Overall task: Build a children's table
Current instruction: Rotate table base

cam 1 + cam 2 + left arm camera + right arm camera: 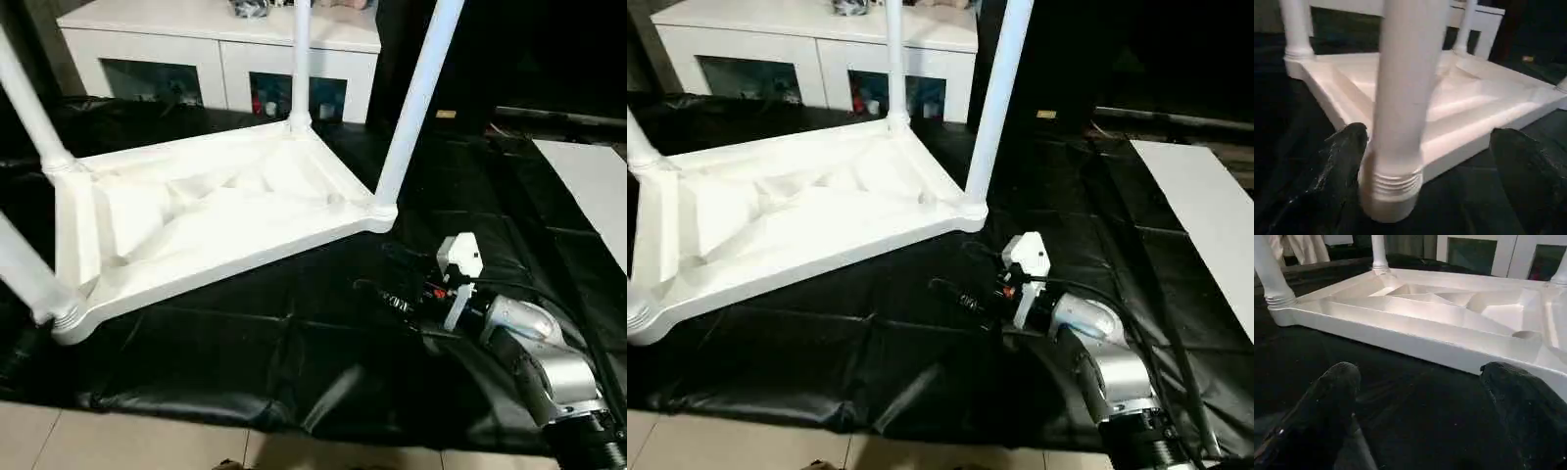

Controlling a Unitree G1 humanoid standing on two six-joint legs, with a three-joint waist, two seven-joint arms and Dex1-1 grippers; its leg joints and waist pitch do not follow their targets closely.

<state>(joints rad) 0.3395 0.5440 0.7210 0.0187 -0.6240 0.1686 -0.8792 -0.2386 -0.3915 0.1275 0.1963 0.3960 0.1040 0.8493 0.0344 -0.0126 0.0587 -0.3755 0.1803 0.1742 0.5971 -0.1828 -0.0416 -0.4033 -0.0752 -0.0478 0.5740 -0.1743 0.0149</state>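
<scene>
The white tabletop (196, 225) lies upside down on the black cloth, ribbed underside up. Four white legs stand in its corner sockets: the far-left leg (29, 108), the back leg (301, 59), the right leg (416, 98) and the near-left leg (29, 279). My left gripper (1432, 147) is open, with its black fingers (1342, 161) on either side of the near-left leg (1400, 98). Thread rings show at that leg's base. My right gripper (1420, 382) is open and empty, low over the cloth, facing the tabletop's long side (1415, 340) near the right corner.
A white glass-door cabinet (220, 49) stands behind the table. A white flat board (588, 186) lies at the right on the black cloth (294, 333). Cables (377, 294) trail by my right wrist (458, 264). Tiled floor (147, 441) runs along the front edge.
</scene>
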